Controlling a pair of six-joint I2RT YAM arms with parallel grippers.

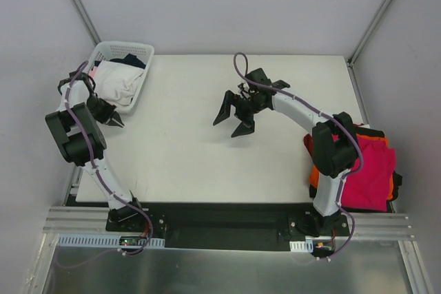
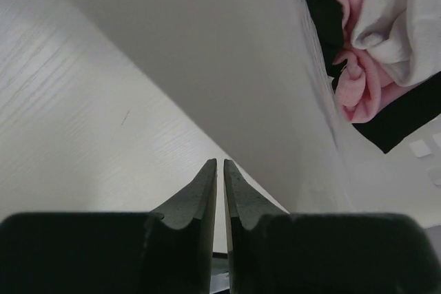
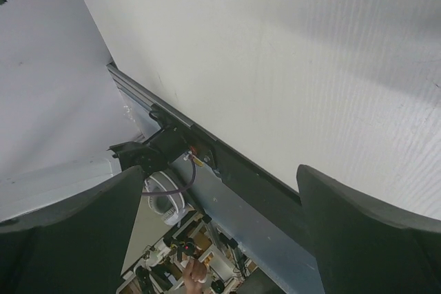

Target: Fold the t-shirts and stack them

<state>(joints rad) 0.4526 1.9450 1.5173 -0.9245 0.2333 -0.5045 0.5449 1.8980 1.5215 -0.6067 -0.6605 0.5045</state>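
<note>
White laminate surface [image 1: 207, 163] fills the middle of the top view, bare across its centre and near edge, with grey walls close behind it and on both sides. At its right edge, by the near corner, lies a pile of t-shirts. A magenta-red t-shirt [image 1: 372, 170] is on top, an orange one [image 1: 314, 175] shows beneath it, and a black one [image 1: 368, 131] shows at the far side. The right arm's upright link stands in front of this pile.

At the far left corner sits a white lattice basket [image 1: 138, 49]. It holds a white t-shirt [image 1: 120, 86], a pale pink t-shirt [image 2: 358, 80] and dark cloth. The left fingers [image 2: 200, 197] are pressed narrow with nothing between them, low over the surface just beside the basket's near wall. The right fingers [image 1: 224, 111] are spread wide and hold nothing, above the open middle of the surface, well apart from both heaps.
</note>
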